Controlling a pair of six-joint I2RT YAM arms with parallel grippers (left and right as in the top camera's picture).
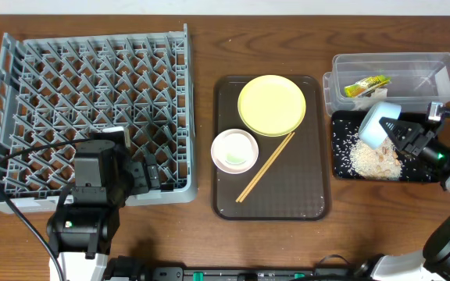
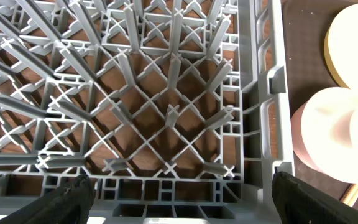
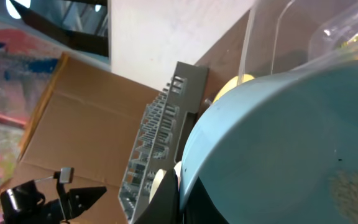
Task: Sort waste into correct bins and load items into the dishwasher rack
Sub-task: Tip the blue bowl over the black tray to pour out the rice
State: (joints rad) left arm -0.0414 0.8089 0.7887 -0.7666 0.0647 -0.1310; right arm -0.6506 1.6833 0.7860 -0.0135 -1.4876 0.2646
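Light blue bowl (image 1: 377, 123) is clamped in the clenched right hand (image 1: 397, 131) and is held tilted on its side above the shallow black tray (image 1: 341, 165), where loose white rice scraps (image 1: 369, 160) are heaped. Part of that tray is hidden by bowl and arm. In the right wrist view the lower right of the frame is filled by the bowl's smooth, glossy wall, and the fingers are largely cut off. A crumpled yellow-green wrapper (image 1: 366, 86) is seen through the clear plastic tub (image 1: 444, 66). The left hand (image 2: 182, 202) is spread wide, grasping nothing, over the near right corner of the grey lattice rack (image 1: 92, 78). On the brown tray (image 1: 287, 195) a round yellow-green plate (image 1: 272, 105), a white bowl (image 1: 234, 150) and two thin wooden chopsticks (image 1: 266, 166) are laid
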